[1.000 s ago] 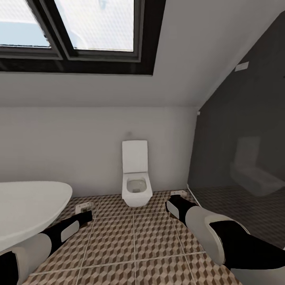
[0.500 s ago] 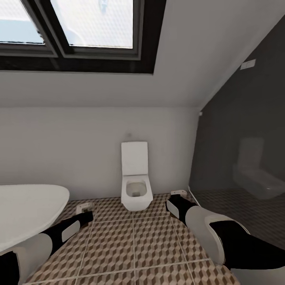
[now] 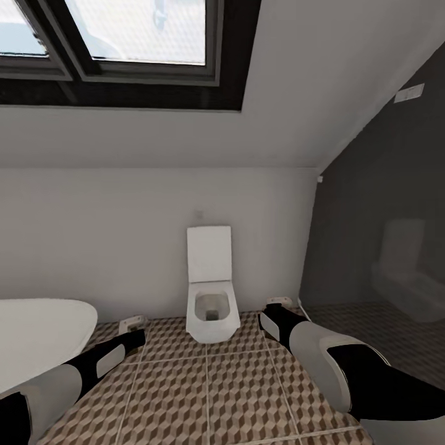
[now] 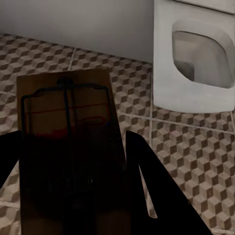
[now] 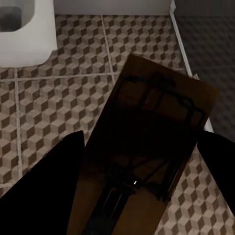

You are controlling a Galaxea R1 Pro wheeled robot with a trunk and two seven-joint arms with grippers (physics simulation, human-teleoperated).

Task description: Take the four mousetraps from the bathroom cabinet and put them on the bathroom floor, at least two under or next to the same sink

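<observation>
Head view: one white toilet [image 3: 212, 296] on brown cube-patterned floor tiles [image 3: 204, 383]; two flat tan wooden mousetraps, one [image 4: 66, 142] clamped in the left gripper [image 4: 73, 161], one [image 5: 152, 132] in the right gripper [image 5: 142, 161].

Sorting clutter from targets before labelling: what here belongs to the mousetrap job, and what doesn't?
Job:
- mousetrap in left tool
- mousetrap in right tool
- bathroom floor

Not job:
- toilet
- bathtub
- window

2 mousetraps [image 4: 66, 147] [image 5: 152, 142], 1 toilet [image 3: 212, 303], prob. 1 tub [image 3: 37, 337]
</observation>
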